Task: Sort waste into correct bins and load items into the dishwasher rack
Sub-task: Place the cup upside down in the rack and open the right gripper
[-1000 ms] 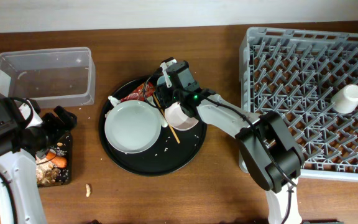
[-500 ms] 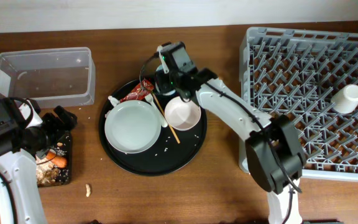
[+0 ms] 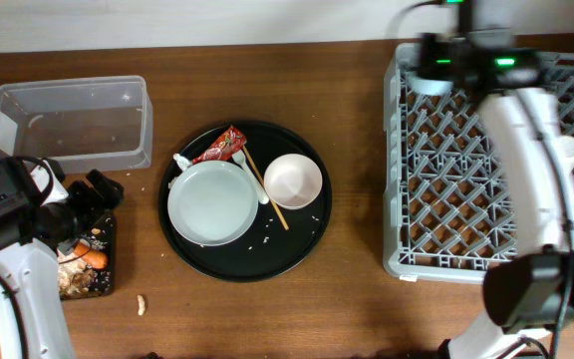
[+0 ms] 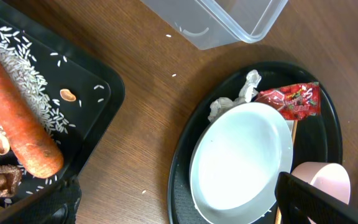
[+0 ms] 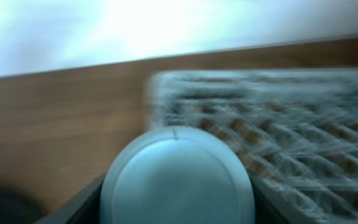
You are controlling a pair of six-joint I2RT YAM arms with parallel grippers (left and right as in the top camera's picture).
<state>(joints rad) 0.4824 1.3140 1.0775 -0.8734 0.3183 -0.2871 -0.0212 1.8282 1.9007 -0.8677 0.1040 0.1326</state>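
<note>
My right gripper is shut on the light blue cup, whose round base fills the blurred right wrist view, and holds it over the far left corner of the grey dishwasher rack. The white plate, white-pink bowl, chopsticks, red wrapper and crumpled tissue lie on the round black tray. My left gripper hangs open above the shallow black tray, which holds the carrot and rice.
The clear plastic box stands at the back left. A white cup on the rack is partly hidden by my right arm. A small brown scrap lies on the wood near the front.
My right arm has lifted off the round tray with the blue cup and swung right to the rack's far left corner. The left arm has not moved.
</note>
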